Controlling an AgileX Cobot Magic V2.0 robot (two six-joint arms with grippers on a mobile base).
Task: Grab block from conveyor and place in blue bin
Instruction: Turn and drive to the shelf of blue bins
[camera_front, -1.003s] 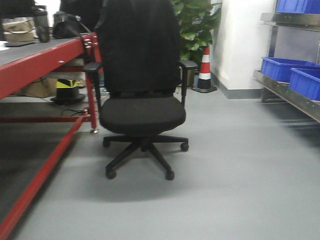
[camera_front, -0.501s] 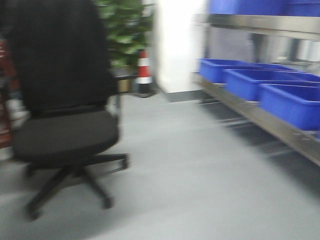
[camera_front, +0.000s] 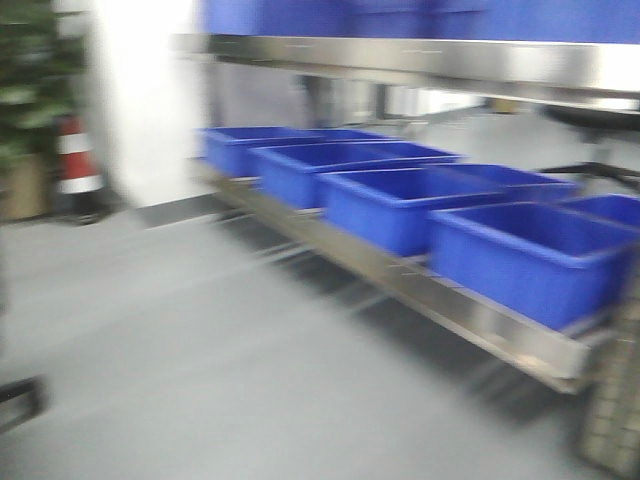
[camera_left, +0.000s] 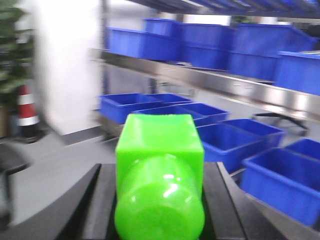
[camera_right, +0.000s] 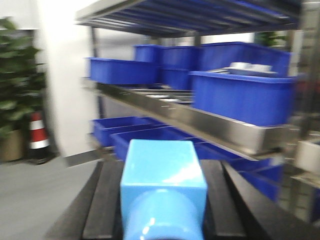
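A striped cone (camera_front: 77, 165) stands beside a potted plant (camera_front: 28, 100), near steel shelving (camera_front: 455, 305).

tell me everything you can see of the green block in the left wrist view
The green block is bright, glossy lime, plastic by its look: a squarish body with rounded edges and a domed end toward the camera, catching highlights. It sits between the two black fingers of the left gripper, which flank it on both sides. Its bottom runs out of frame. Blue bins stand on the rack beyond.
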